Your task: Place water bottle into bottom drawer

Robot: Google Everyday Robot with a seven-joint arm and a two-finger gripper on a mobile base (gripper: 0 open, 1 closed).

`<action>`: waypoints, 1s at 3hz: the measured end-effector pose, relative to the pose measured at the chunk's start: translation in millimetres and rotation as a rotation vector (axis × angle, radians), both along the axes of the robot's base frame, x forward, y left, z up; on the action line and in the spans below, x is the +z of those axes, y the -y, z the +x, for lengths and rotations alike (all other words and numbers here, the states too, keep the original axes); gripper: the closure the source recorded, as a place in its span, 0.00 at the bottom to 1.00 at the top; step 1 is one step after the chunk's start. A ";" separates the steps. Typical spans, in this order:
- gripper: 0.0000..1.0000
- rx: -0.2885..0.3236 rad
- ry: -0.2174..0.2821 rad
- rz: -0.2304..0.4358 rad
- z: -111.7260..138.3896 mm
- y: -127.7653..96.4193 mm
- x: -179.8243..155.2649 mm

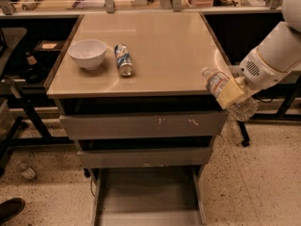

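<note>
Gripper (pixel 231 94): pale yellow, on a white arm (pixel 277 51), clamped on the water bottle (pixel 215 80) off the table's right front corner.
Water bottle: clear, crinkled, pale label band.
Table (pixel 160 36): tan top.
Bowl (pixel 87 53): white.
Soda can (pixel 124 60): blue and silver.
Bottom drawer (pixel 146 192): plain grey.
Top drawer front (pixel 141 125): grey, white scratches.
Floor (pixel 254 182): speckled beige.

Beside the glossy tabletop (pixel 164 46), the matt-padded gripper (pixel 230 93) holds a crinkled clear-plastic water bottle (pixel 214 80).

A white robot arm (pixel 277 51) of smooth, rounded shells shows at the right edge of the frame. Its wrist section bears a small round grille (pixel 252 68) of dark dots. The claw (pixel 225 89), at middle right, has pale yellow pads (pixel 231 94).
</note>
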State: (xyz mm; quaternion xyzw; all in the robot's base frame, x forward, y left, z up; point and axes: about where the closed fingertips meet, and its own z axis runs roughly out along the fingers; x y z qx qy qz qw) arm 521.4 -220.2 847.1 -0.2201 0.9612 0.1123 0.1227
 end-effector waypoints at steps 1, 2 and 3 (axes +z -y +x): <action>1.00 -0.007 -0.033 0.007 -35.7 -4.5 1.8; 1.00 -0.011 -0.097 0.027 -83.4 -11.7 -21.1; 1.00 -0.011 -0.098 0.028 -83.6 -12.2 -21.8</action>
